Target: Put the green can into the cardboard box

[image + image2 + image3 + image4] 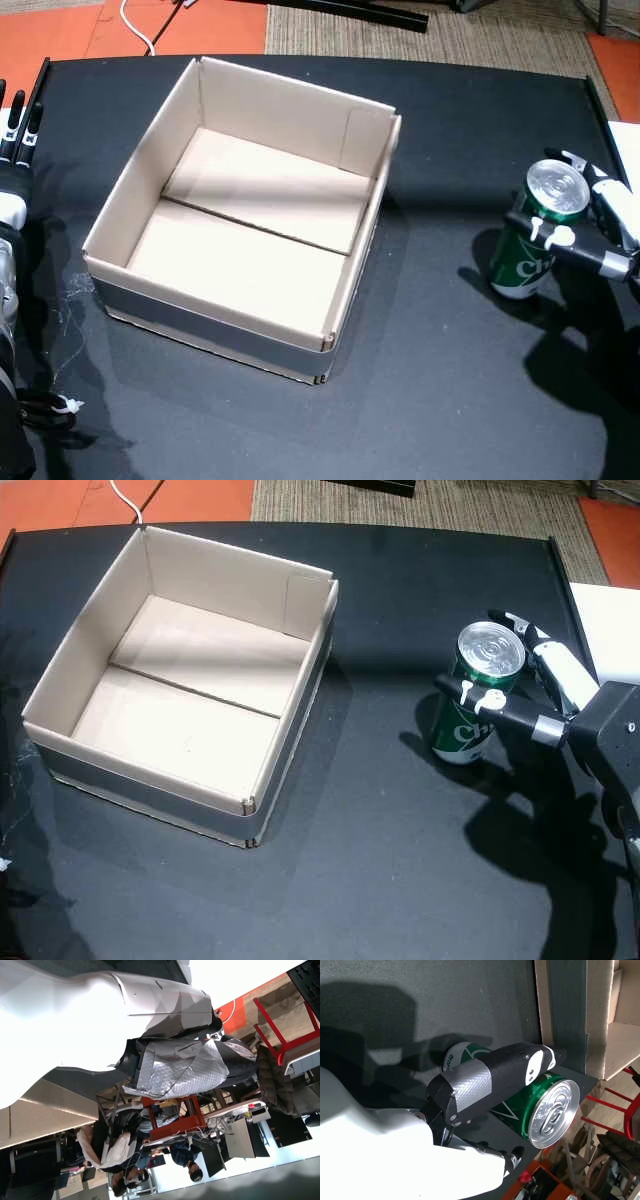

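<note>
One green can on the desk, standing upright with its silver top facing up, and the right hand is open around it. In both head views you can see a dark finger crossing the front of the can while the white-backed fingers sit on the far side of it, so the right hand is around the can but still open. The right wrist view backs that up: a black, tape-wrapped thumb lies along the green can, with the pull tab end pointing toward the camera's lower right.

Off to the inner side of that hand, well apart from the can, is the cardboard box. It's open on top, its flaps folded flat inside, and has a dark band around the lower outside wall. In the wrist view one corner of the box shows just past the thumb tip.

The left hand is way over at the desk's opposite edge, beyond the box. Only some dark fingertips show, held straight and close together, so can't really tell if it's open or closed, but nothing is in it. The left wrist view shows white arm shell, the taped black thumb, part of the box and the room.
</note>
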`<state>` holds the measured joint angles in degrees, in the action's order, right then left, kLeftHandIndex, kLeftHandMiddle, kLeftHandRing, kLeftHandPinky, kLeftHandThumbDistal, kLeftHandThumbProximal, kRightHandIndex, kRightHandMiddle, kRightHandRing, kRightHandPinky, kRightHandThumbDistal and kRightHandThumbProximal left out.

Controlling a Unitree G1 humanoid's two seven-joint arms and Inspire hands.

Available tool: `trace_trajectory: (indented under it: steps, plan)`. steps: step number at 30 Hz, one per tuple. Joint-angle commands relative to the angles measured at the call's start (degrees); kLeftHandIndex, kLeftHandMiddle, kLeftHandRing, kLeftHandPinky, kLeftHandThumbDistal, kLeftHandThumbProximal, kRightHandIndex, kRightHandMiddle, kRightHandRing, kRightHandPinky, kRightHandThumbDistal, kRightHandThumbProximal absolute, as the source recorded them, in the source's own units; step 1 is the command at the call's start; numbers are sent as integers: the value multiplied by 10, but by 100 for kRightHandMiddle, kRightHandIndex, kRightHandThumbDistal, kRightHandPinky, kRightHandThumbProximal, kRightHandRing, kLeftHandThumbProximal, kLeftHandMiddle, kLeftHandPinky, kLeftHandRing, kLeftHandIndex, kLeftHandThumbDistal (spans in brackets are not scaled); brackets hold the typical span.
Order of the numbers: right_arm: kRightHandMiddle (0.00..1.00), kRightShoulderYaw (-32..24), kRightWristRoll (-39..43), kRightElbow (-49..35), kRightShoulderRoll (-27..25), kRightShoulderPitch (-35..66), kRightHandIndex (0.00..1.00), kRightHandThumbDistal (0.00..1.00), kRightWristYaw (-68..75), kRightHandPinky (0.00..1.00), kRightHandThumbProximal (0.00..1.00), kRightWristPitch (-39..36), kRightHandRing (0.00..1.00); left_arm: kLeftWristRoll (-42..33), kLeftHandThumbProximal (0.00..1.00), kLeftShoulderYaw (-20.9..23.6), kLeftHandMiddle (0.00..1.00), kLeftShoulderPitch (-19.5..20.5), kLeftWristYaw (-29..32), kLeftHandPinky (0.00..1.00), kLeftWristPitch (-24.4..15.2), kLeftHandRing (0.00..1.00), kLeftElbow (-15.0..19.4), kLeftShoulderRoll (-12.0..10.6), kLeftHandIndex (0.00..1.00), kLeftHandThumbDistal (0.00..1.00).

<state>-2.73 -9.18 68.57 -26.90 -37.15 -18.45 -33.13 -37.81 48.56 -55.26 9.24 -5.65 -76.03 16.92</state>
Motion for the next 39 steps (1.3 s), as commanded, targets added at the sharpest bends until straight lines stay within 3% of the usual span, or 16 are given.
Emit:
trace_trajectory:
  steps: [1, 5, 10, 18, 21, 23, 24, 25, 26, 27, 28, 32, 39]
  plan:
    - [100, 3, 3, 10, 2, -9, 100, 100, 0, 100, 57, 8, 100, 3, 95, 1, 42, 7, -5, 73, -4, 49, -4, 6, 40, 0]
    - [100, 3, 4, 21, 7, -22, 100, 100, -1, 100, 50, 20, 100, 3, 95, 0, 43, 5, -8, 74, -5, 50, -4, 6, 41, 0]
    - [100, 7, -2, 30, 17, -37, 100, 100, 11, 100, 55, 29, 100, 2, 94, 1, 42, 5, -10, 73, -7, 50, -4, 5, 41, 0]
    - [100, 4, 12, 41, 28, -49, 100, 100, -5, 100, 49, 50, 100, 2, 94, 1, 43, 6, -5, 76, -4, 51, -4, 7, 40, 0]
    - [96, -2, 17, 42, 28, -54, 97, 99, -14, 100, 57, 54, 95, -1, 94, 3, 42, 6, -7, 75, -5, 50, -4, 6, 41, 0]
    - [90, -7, 19, 42, 29, -55, 93, 80, -9, 95, 60, 54, 87, -1, 94, 4, 42, 6, -6, 76, -4, 50, -4, 6, 40, 0]
    - [87, -9, 18, 42, 29, -55, 90, 54, -5, 92, 54, 53, 83, 0, 94, 4, 42, 6, -6, 75, -5, 50, -4, 6, 40, 0]
    - [81, -6, 12, 42, 28, -56, 84, 24, 8, 87, 41, 49, 78, 0, 93, 3, 42, 6, -7, 75, -5, 51, -4, 6, 40, 0]
    - [77, -4, 8, 42, 27, -57, 80, 13, 17, 83, 32, 46, 75, 1, 93, 3, 42, 6, -7, 75, -6, 51, -4, 6, 40, 0]
    - [72, -6, 8, 43, 27, -59, 74, 3, 23, 78, 12, 45, 71, 0, 94, 4, 43, 6, -5, 75, -4, 52, -4, 6, 40, 0]
    - [67, -8, 11, 44, 28, -60, 69, 1, 26, 74, 0, 46, 67, 0, 94, 4, 43, 6, -3, 75, -2, 52, -5, 7, 40, 0]
    - [46, -23, 26, 48, 35, -66, 45, 0, 34, 56, 0, 47, 50, 2, 97, 2, 43, 6, -1, 79, -3, 53, -4, 7, 43, 0]
    - [33, -51, 45, 53, 45, -72, 32, 0, 49, 48, 0, 50, 39, 2, 94, 3, 42, 6, -3, 76, -6, 51, -5, 7, 41, 0]
